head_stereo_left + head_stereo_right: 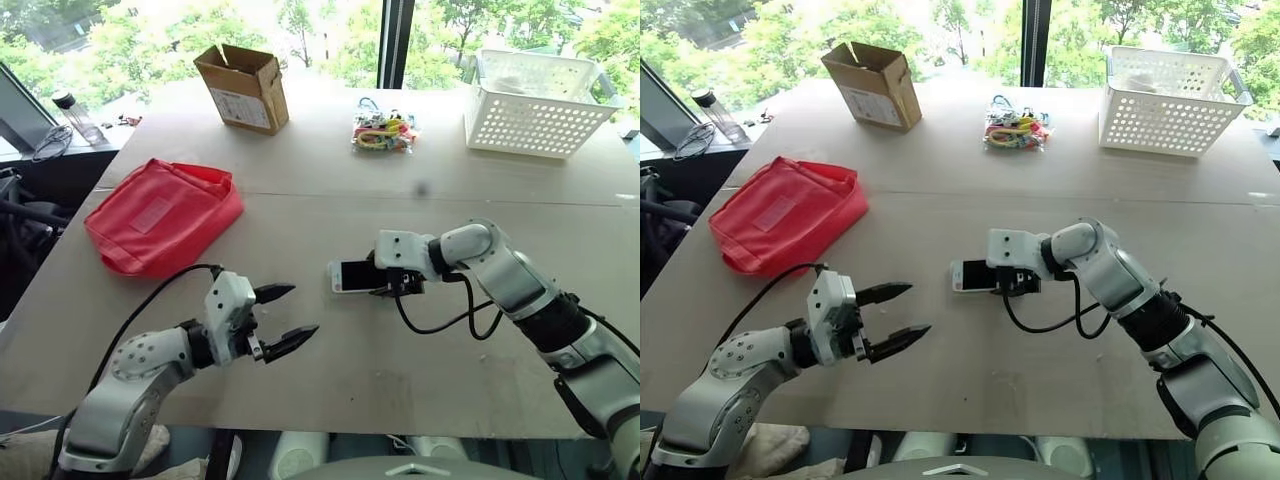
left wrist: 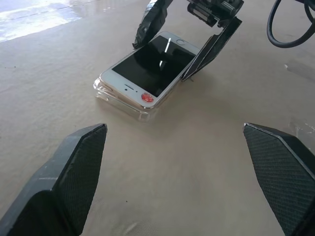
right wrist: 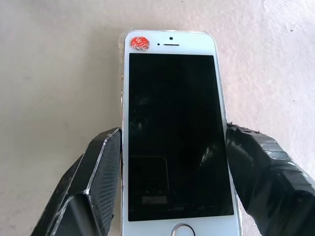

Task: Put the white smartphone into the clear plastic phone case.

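The white smartphone [image 3: 174,132] lies screen up with a red sticker by its earpiece. It rests slightly tilted on the clear plastic phone case [image 2: 123,104], which sits on the table under it; the case's rim shows along the phone's near end. My right gripper [image 1: 383,277] is shut on the phone, one finger on each long side. Open and holding nothing, my left gripper [image 1: 302,311] hovers above the table a short way to the left of the phone, pointing towards it.
A red pouch [image 1: 165,215] lies at the left. At the back stand a cardboard box [image 1: 243,88], a colourful bundle [image 1: 383,132] and a white basket [image 1: 535,100]. A black cable [image 1: 450,320] loops under my right wrist.
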### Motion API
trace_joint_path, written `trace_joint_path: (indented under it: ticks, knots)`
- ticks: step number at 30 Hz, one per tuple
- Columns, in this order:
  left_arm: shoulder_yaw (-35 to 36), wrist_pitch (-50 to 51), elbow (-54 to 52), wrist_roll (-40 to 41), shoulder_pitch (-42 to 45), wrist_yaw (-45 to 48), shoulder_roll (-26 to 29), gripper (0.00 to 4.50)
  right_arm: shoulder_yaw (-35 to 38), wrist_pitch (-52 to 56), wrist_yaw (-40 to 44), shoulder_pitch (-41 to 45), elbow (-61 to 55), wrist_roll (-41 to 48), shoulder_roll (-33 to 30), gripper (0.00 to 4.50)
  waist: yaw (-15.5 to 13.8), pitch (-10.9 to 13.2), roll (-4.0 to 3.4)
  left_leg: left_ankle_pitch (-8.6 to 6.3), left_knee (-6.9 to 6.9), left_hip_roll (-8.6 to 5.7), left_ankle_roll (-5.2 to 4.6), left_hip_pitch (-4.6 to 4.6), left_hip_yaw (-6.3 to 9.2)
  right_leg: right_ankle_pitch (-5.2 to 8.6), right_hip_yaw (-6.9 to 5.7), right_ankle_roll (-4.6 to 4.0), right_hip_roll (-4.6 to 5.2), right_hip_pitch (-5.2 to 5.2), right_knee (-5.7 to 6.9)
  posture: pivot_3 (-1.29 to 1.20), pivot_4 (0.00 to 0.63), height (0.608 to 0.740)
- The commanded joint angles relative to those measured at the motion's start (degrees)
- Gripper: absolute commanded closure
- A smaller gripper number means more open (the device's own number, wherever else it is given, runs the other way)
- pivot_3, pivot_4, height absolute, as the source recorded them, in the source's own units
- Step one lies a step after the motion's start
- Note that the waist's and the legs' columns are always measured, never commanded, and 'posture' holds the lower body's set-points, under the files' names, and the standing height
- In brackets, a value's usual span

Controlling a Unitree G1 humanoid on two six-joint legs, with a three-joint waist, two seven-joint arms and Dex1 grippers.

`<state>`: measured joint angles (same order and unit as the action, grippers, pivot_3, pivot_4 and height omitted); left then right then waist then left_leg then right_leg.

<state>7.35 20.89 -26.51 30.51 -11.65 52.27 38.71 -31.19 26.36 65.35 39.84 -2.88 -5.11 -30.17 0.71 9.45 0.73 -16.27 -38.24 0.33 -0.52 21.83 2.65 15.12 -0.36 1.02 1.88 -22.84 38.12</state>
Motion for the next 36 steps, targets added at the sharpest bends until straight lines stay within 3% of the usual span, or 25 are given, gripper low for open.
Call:
trace_joint_path:
  ticks: [1,15,16,17,24,26,27,28,29,33,34,36]
  knots:
    - [0.6,-1.3,-1.5,0.1,-0.1,0.3,0.2,0.00,-3.3,-0.1,2.9,-0.5,1.8,-1.2,-0.5,1.73,0.0,0.0,0.00,0.00,0.00,0.00,0.00,0.00,0.01,0.00,-0.01,0.00,0.00,0.02,-0.02,0.00,0.150,0.740]
    - [-0.1,-1.8,-1.0,-0.3,0.5,0.0,-0.1,0.00,-2.5,-1.8,2.7,2.0,6.7,-2.2,2.0,1.73,0.2,0.0,0.01,0.00,0.00,0.00,0.00,-0.14,0.04,0.00,-0.03,-0.01,0.00,0.15,-0.02,0.00,0.150,0.740]
    - [-0.1,-1.8,-0.9,-0.3,0.4,0.0,-0.2,0.00,-1.7,-1.6,2.5,2.0,6.1,-1.7,2.1,0.70,0.1,0.0,0.00,0.00,0.00,0.00,0.00,-0.15,0.05,0.00,-0.03,-0.01,-0.01,0.15,-0.01,0.00,0.150,0.740]
    - [-0.1,-1.8,-0.9,-0.3,0.3,0.0,-0.2,0.00,-1.0,-1.8,1.8,2.0,5.6,-1.8,2.2,0.16,0.1,0.0,-0.03,0.00,0.00,0.00,0.00,-0.14,0.09,0.00,-0.07,-0.01,-0.02,0.15,0.01,0.00,0.150,0.740]
    - [-0.8,-3.7,1.4,-1.3,-0.4,1.1,-0.7,0.00,8.5,6.2,2.5,0.6,-4.7,8.7,2.7,0.05,-0.1,0.0,-0.08,0.00,0.00,0.00,0.00,0.08,0.13,0.00,-0.12,-0.01,0.01,0.03,-0.09,0.00,0.150,0.740]
    - [-0.7,-4.0,1.8,-1.4,-0.2,1.6,-0.4,0.00,10.8,7.8,1.6,-0.1,-5.3,12.3,4.8,1.07,0.0,0.0,-0.08,0.00,0.02,0.00,0.01,0.13,0.14,0.00,-0.13,-0.01,0.02,0.00,-0.13,0.00,0.150,0.740]
    - [-0.5,-4.1,2.1,-1.3,0.1,2.0,-0.1,0.00,11.4,8.5,0.3,-0.5,-4.4,13.5,6.9,1.41,0.1,0.0,-0.08,0.00,0.03,0.00,0.01,0.13,0.14,0.00,-0.12,-0.01,0.02,-0.01,-0.13,0.00,0.150,0.740]
    - [-0.4,-4.1,2.3,-1.2,0.3,2.3,0.1,0.00,10.8,8.2,-0.5,-0.9,-3.3,13.5,8.2,1.47,0.1,0.0,-0.08,-0.01,0.04,0.00,0.01,0.13,0.14,0.00,-0.12,-0.01,0.02,-0.01,-0.13,0.00,0.150,0.740]
    - [-0.2,-4.1,2.6,-1.2,0.5,2.5,0.4,0.00,9.5,6.7,-1.5,-1.2,-2.0,12.4,8.9,2.06,0.1,0.0,-0.09,-0.01,0.06,0.00,0.01,0.10,0.16,0.00,-0.13,-0.01,0.02,-0.02,-0.11,0.00,0.150,0.740]
    - [0.0,-3.8,3.1,-1.3,1.5,3.0,1.0,0.00,2.1,0.0,-3.8,-2.5,4.8,5.1,8.7,3.72,-0.1,0.0,-0.11,0.00,0.07,0.00,0.01,0.09,0.15,0.00,-0.14,-0.02,0.01,-0.05,-0.05,0.00,0.150,0.740]
    - [0.0,-3.8,3.2,-1.5,1.8,3.0,1.1,0.00,0.7,-1.0,-3.9,-2.9,6.6,3.9,8.6,4.43,-0.1,0.1,-0.14,0.00,0.04,-0.04,0.01,0.11,0.15,0.00,-0.15,-0.01,0.04,-0.04,-0.07,0.00,0.150,0.740]
    - [-0.4,-3.7,3.5,-1.8,2.5,2.8,1.1,0.00,-1.9,-5.2,-4.4,-3.7,10.1,0.6,7.4,4.43,0.0,0.0,-0.14,0.00,0.03,-0.07,0.01,0.10,0.07,0.00,-0.07,-0.01,0.07,-0.04,-0.08,0.00,0.150,0.740]
